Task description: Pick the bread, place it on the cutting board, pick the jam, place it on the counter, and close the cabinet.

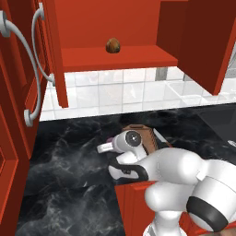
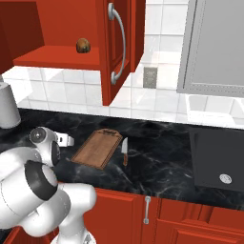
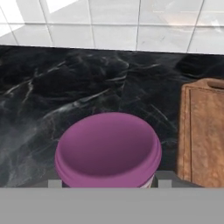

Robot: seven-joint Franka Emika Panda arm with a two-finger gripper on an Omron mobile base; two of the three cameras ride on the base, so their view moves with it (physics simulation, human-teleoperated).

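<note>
The jam (image 3: 108, 151), a purple jar with a rounded lid, sits between my fingertips, and my gripper (image 3: 109, 183) is shut on it. From the left base view the gripper (image 1: 105, 146) is low over the black marble counter (image 1: 69, 161), just left of the cutting board (image 1: 146, 134), with a sliver of the jam (image 1: 109, 139) showing. I cannot tell whether the jar touches the counter. The wooden cutting board (image 2: 97, 147) lies bare on the worktop. The bread (image 1: 113, 45), a small brown roll, rests on the shelf of the red cabinet (image 1: 120, 57), whose doors (image 2: 116, 43) stand open.
A knife (image 2: 125, 151) lies just right of the board. A dark sink (image 2: 219, 162) is set in the counter at the right, under a grey-fronted unit (image 2: 214, 47). A grey cylinder (image 2: 7, 107) stands at the far left. The open left door (image 1: 18, 92) juts out over the counter.
</note>
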